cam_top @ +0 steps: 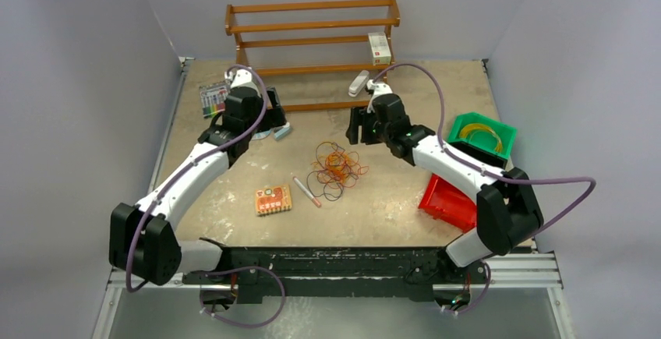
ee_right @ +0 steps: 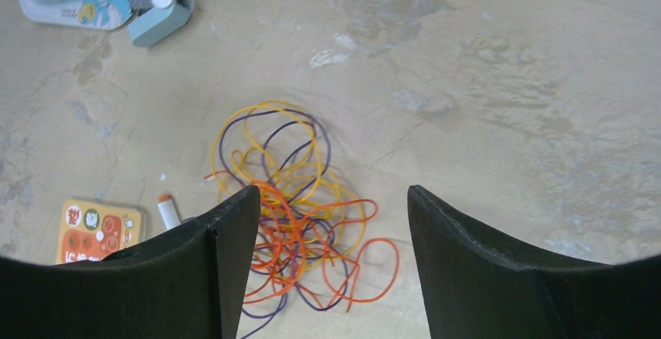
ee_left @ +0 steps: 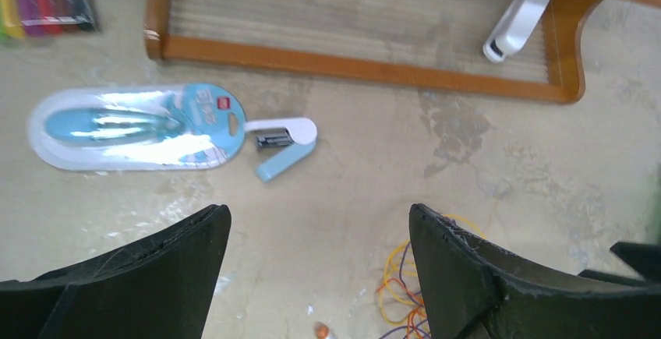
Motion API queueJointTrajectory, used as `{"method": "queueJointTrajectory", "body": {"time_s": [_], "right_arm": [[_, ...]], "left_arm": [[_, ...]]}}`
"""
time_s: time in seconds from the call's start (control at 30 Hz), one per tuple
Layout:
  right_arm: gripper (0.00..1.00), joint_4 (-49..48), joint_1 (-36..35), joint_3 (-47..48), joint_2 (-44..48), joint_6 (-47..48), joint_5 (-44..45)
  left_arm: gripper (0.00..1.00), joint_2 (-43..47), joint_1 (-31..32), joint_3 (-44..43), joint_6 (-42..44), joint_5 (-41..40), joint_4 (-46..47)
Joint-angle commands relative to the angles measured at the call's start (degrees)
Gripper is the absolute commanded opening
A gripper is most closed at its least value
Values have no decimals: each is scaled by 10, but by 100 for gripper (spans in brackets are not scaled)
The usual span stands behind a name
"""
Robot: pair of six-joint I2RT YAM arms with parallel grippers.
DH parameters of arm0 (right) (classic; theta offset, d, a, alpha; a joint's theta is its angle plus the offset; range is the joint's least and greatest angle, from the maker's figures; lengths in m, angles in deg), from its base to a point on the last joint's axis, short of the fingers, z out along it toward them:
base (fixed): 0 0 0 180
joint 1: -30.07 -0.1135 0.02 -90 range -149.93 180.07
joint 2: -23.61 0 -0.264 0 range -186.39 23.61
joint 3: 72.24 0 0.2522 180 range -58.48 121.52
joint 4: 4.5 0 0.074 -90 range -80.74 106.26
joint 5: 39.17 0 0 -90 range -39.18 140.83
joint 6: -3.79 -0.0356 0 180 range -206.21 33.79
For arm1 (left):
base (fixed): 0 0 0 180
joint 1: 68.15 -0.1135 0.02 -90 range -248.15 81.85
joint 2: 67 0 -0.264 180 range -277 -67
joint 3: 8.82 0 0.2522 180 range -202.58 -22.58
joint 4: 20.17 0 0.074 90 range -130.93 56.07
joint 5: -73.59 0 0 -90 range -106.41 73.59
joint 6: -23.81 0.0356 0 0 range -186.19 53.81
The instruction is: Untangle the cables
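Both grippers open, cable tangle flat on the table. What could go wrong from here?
1. The right gripper is open, aimed at the cables, where yellow, orange and dark strands cross. Closing may pinch several and lift the whole clump.
2. The marker lies by the tangle's left edge, so dragged loops could snag it.
3. The left gripper is off to the side, so nothing pins the pile.

The top camera looks down from the near edge over the whole tabletop (cam_top: 390, 206). Both wrist cameras face down close, sharing cables (ee_right: 292, 199) and stapler (ee_right: 160, 12).
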Motion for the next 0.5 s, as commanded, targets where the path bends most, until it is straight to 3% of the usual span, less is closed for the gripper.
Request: {"method": "queueJointTrajectory", "body": {"time_s": [0.0,0.3,0.47], "right_arm": [[71,-29,40,-8,27,7,-41],[80,56,124,5,52,-92,195],[86,67,207,12,60,-96,232]], "left_arm": [[83,-23,10,-16,-39,44,24],[83,-66,10,-76,8,21,-2],[83,-63,10,-83,31,-1,-19]]}}
